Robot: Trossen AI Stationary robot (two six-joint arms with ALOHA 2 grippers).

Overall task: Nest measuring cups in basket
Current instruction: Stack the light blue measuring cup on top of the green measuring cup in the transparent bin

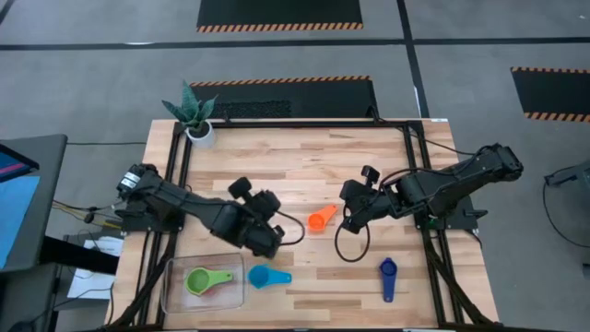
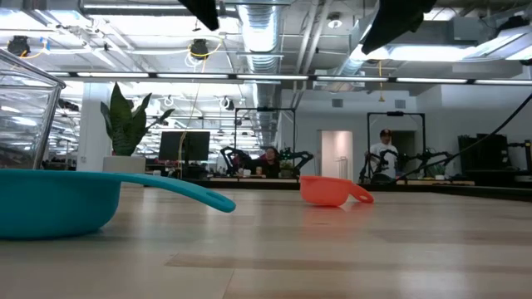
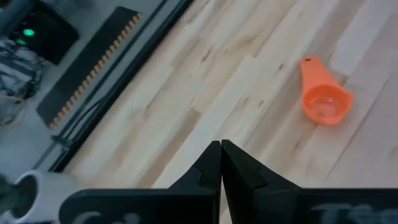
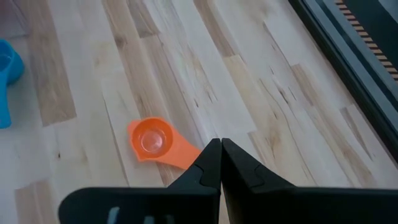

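Clear plastic rectangular basket (image 1: 171, 293) at table's 7 o'clock corner, small green plastic measuring cup (image 1: 205, 280) inside. Light-blue plastic scoop cup (image 1: 265, 277) just outside basket's 3 o'clock wall. Small orange plastic cup (image 1: 320, 219) mid-table; dark-blue flat-handled cup (image 1: 387, 278) toward 5 o'clock. Left gripper (image 1: 270, 242) at 12 o'clock of light-blue cup, fingers together, empty. Right gripper (image 1: 353, 218) at 3 o'clock of orange cup, fingers together, empty.
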